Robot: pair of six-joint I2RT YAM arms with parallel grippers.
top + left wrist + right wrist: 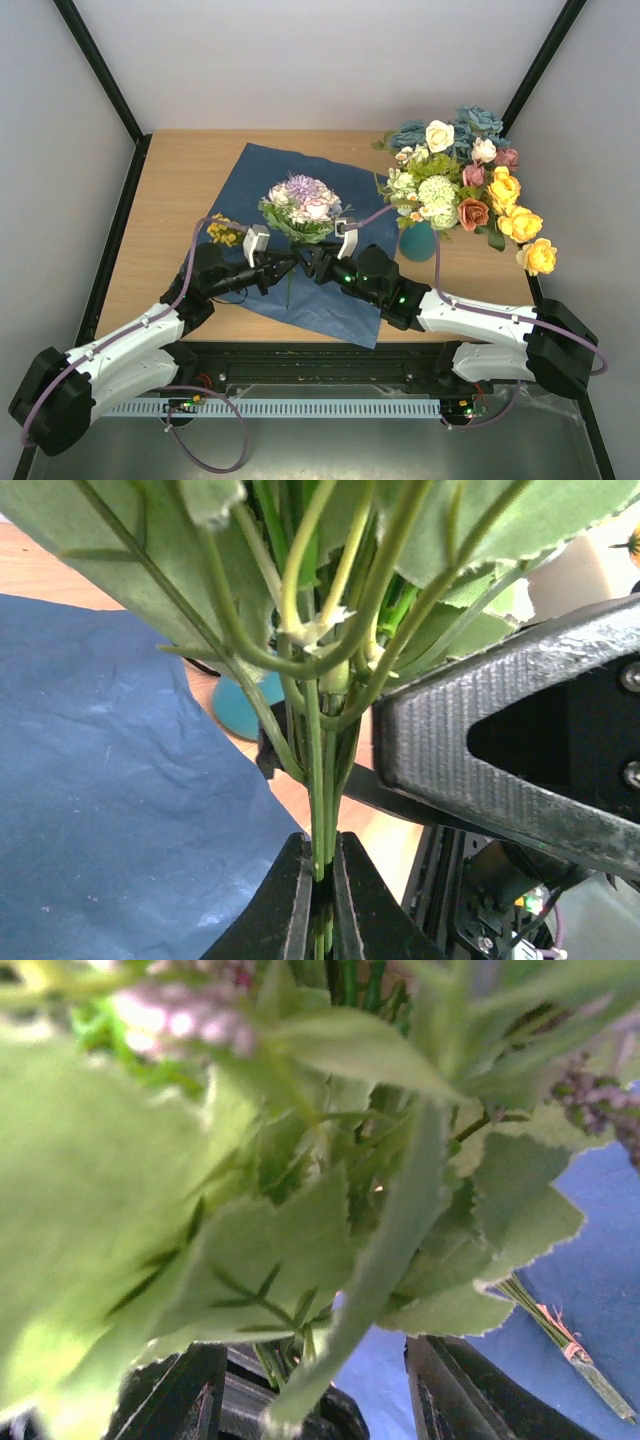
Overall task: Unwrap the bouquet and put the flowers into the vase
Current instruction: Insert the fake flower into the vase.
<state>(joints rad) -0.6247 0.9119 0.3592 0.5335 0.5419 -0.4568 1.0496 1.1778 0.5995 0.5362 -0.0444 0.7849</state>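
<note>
**Status.** Wrap was off. Paper [250, 180] lay open and flat on the bench [170, 170], dark blue face up. We found a pink tie round stems lying on the paper. Vase [417, 242] stood upright just off the paper's right edge, already holding most flowers [470, 185]: blue, white, pink, rust and yellow heads, fanning up and to the right.

**Left to do (our judgement).**
- One bunch [300, 205] (lilac/white/pink heads, green leaves) was not yet in the vase.
- A small yellow sprig [222, 232] lay at the paper's left edge.
- R wrist view showed a loose stem end [565, 1345] flat on the paper.

We put the task well past halfway.

**Bunch position.** It was in the air over mid paper, between the two arms, left of the vase and not touching it.

**Jaws.**
- L gripper [285, 267]: jaws were pinched tight on the stems [318, 810], low down, w/ no gap showing.
- R gripper [315, 258]: jaws stood apart, about half wide, either side of leaves and stems. We saw no pad on a stem, so we read it as no grip.

**Axis.** The long axis ran along the stems. In L wrist view they went straight up out of the jaws, heads up and cut ends down. In top view the heads sat toward the far edge and the stem tail toward the near edge. We took that as near upright, so the bunch was prob. the right way up for the vase mouth.
</note>
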